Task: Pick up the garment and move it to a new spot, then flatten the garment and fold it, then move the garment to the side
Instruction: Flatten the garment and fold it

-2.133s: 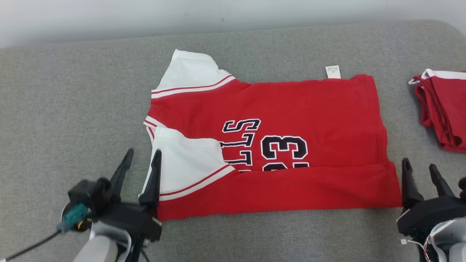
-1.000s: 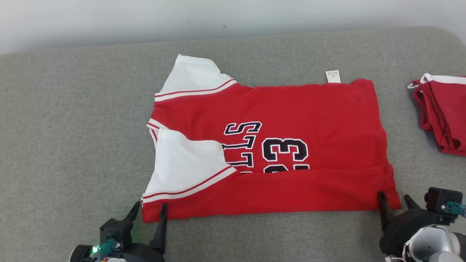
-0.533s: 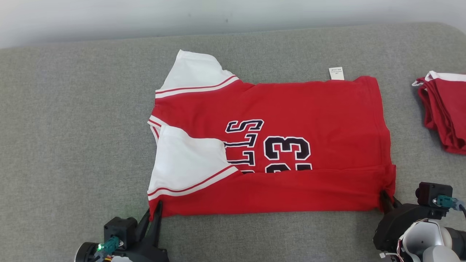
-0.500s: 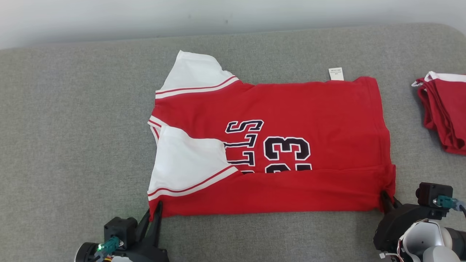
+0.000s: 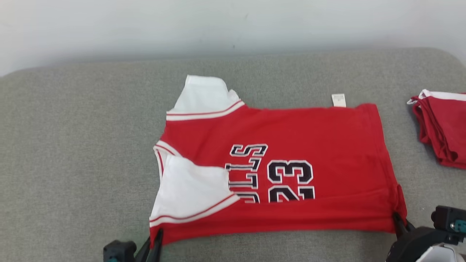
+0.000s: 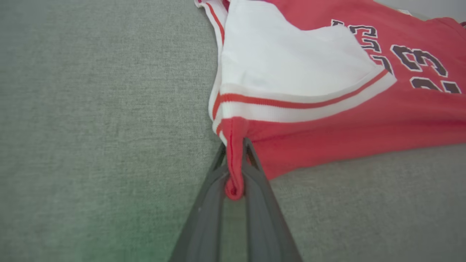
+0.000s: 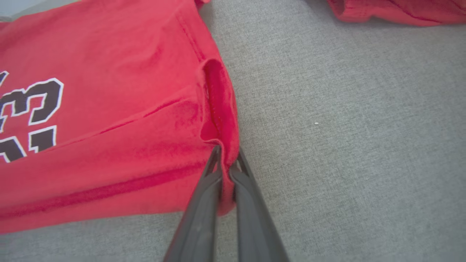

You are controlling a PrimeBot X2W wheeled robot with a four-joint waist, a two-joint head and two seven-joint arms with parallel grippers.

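Left gripper (image 6: 235,145) and right gripper (image 7: 227,151): each clamped on one near corner of the red number-23 jersey (image 5: 291,131), laid flat on the grey cushion (image 5: 72,145), near edge folded over, presumably so both corners can be pulled evenly toward the robot

Colour findings: red garment (image 5: 309,134), grey cushion (image 5: 80,145).
We record white sleeves (image 5: 189,185) banded with red stripes, black lettering (image 5: 291,171) outlined white, a white label (image 5: 338,100), and a red, white-edged folded pile (image 5: 442,127).
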